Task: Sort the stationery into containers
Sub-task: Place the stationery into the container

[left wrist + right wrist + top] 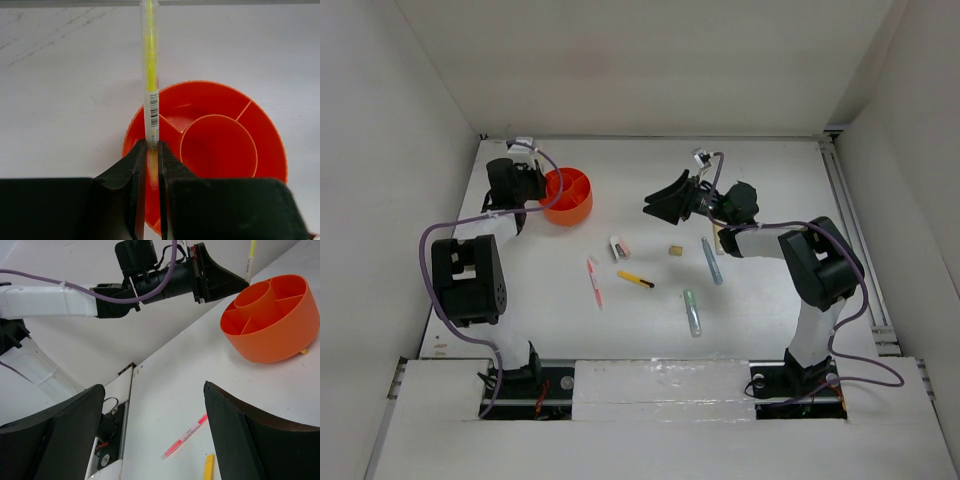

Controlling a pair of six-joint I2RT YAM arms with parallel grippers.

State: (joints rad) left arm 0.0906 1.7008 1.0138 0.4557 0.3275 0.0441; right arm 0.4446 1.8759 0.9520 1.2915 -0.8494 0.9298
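Note:
My left gripper (151, 150) is shut on a pale yellow pen (150, 75), which points away over the left rim of the round orange cup (200, 83). The cup's (570, 200) divided compartments look bare. In the top view the left gripper (532, 183) hangs at the cup's left edge. My right gripper (665, 200) stands open and holds nothing, right of the cup. On the table lie a pink pen (595, 282), a yellow-black pen (636, 279), a pale green marker (692, 312), a grey-blue pen (711, 260), a tan eraser (675, 250) and a small white piece (617, 247).
White walls close in the table on the left, back and right. A metal rail (850, 240) runs along the right side. In the right wrist view the pink pen (186, 436) lies below the open right gripper (154, 386), with the orange cup (280, 340) beyond.

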